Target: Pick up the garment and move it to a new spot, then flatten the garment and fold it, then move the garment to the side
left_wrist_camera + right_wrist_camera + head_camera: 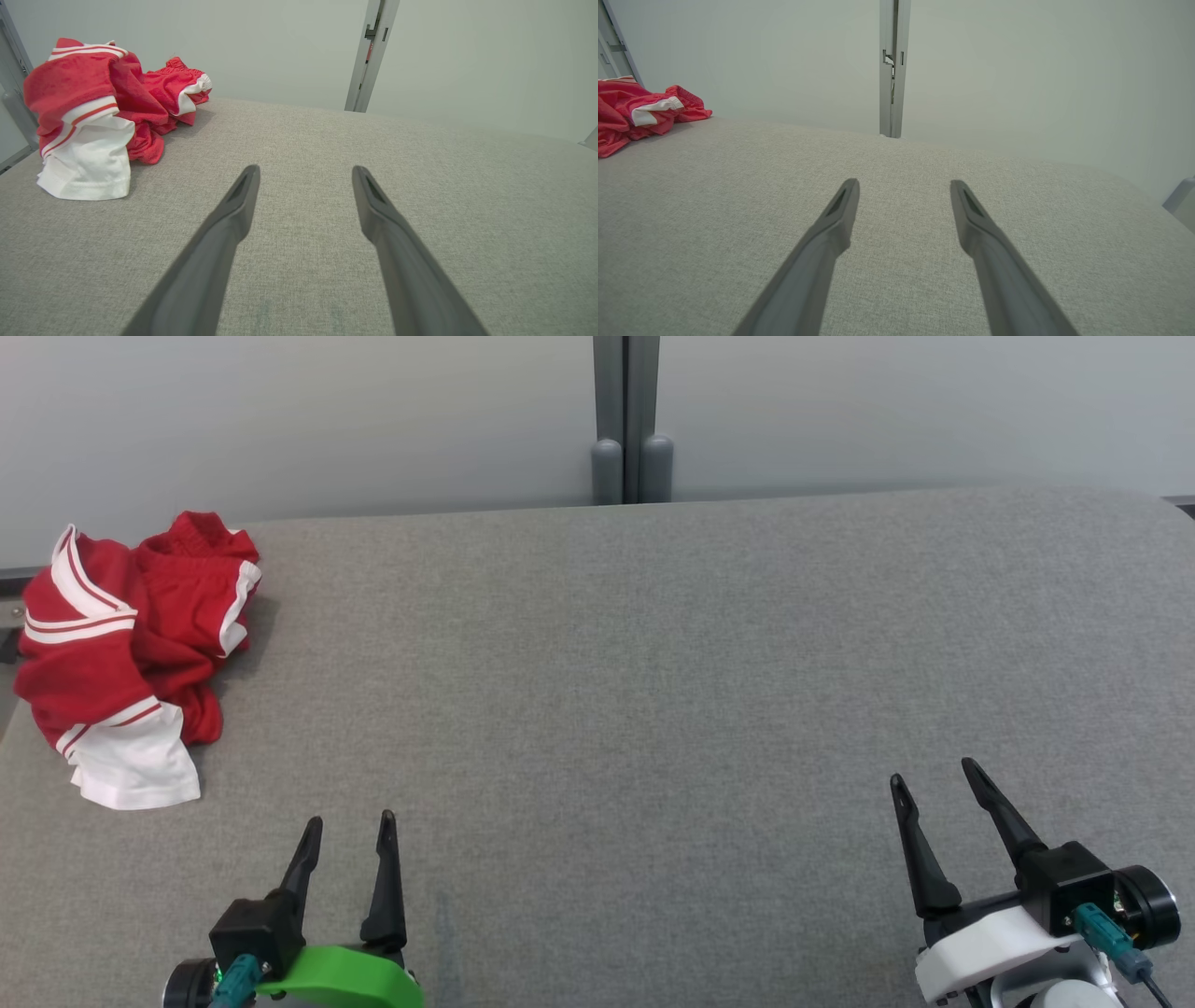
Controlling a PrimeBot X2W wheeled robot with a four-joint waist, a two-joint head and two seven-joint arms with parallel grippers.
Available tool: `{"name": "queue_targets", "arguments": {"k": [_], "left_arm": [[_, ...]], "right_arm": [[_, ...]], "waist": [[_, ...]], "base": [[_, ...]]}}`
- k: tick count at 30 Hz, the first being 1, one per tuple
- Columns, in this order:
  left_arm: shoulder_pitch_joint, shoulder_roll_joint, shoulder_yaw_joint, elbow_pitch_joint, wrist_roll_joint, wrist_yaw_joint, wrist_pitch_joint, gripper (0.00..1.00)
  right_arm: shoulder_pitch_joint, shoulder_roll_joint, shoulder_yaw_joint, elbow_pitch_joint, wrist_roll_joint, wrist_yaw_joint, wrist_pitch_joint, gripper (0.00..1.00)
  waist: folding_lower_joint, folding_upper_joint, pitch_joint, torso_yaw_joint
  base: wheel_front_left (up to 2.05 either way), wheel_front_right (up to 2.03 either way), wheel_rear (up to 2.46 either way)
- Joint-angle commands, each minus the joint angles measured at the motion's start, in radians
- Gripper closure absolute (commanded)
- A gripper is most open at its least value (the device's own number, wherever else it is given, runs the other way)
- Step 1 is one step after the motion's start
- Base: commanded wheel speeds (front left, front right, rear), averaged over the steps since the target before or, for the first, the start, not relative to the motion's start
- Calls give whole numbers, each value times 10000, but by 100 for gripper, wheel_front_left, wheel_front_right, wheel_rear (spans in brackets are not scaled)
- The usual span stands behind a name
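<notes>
The garment (131, 653) is a crumpled red piece with white bands and a white hem, heaped at the far left of the grey table (653, 691). In the left wrist view the garment (103, 112) lies up and to the left of my fingers; in the right wrist view the garment (635, 112) shows at the left edge. My left gripper (350, 821) stands open near the front edge, empty, to the right of and nearer than the heap. Far to the right, my right gripper (934, 775) is open and empty too. Both hover well above the cloth surface (303, 224).
A pale wall with a grey vertical post (627, 420) runs behind the table's far edge. The table's left edge lies right beside the garment, and a metal frame part (11, 616) shows there. The table's grey fabric (901, 261) stretches between and beyond both grippers.
</notes>
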Motion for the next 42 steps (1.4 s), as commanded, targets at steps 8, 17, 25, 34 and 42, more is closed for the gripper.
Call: {"name": "queue_targets", "arguments": {"k": [8,17,25,34,42], "left_arm": [[-106,70,-93,26,-76,23,-11,0],[-339,67,-107,-218,-118,110,-9,0],[-327,64,-95,-392,-258,176,-9,0],[-395,62,-234,-415,-390,258,-9,0],[-645,62,318,-804,-183,431,-9,0]], "right_arm": [[136,-50,-131,-65,80,-1,-53,0],[-63,-47,-302,-87,76,-1,-51,0],[-295,-48,-187,-76,-30,-1,-51,0],[-394,-50,-145,-65,-131,-1,-51,0],[-572,-53,-78,-216,-207,-1,-51,0]], "waist": [[0,0,104,295],[0,0,413,1800],[0,0,616,2999],[0,0,718,3455],[0,0,1008,3297]], "base": [[0,0,0],[0,0,0],[0,0,0],[0,0,0],[0,0,0]]}}
